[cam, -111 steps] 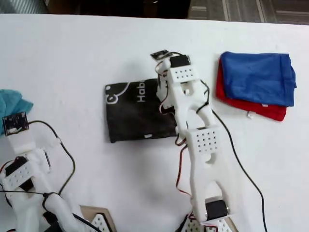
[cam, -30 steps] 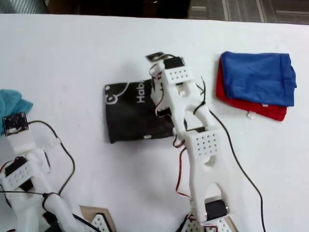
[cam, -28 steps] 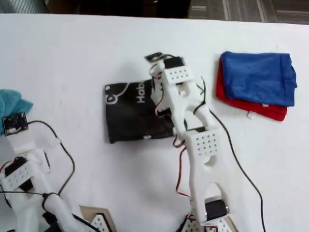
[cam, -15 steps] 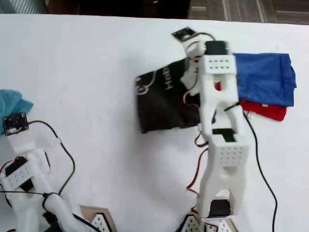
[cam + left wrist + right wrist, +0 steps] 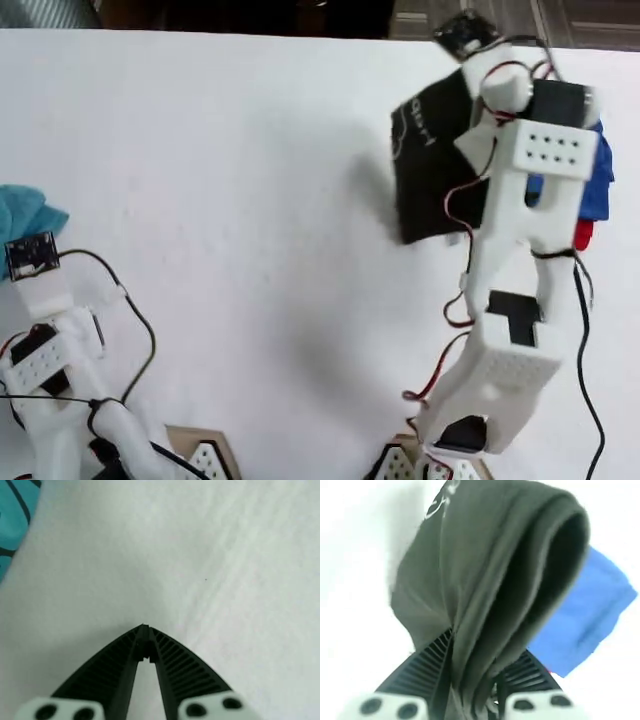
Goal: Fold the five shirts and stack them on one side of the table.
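The right gripper (image 5: 477, 655) is clamped on the black shirt (image 5: 430, 160), its jaws pinched on a bunched fold of the cloth. The shirt hangs from it, lifted off the white surface (image 5: 200, 130) at about 1 o'clock in the high view, with a soft shadow on the surface toward 9 o'clock of it. Just past the shirt, toward 3 o'clock, lies the blue shirt (image 5: 600, 190), folded, and under that the red shirt (image 5: 583, 235) (little of either shows past the arm, which reaches over them). The black shirt's far edge overlaps the blue one as seen from the right wrist, though I cannot tell whether they touch.

Over at 9 o'clock, at the surface's edge, sits the teal shirt (image 5: 25, 215), crumpled. The left gripper (image 5: 144, 642) is near it at 8 o'clock, jaws together with nothing between them, over bare surface
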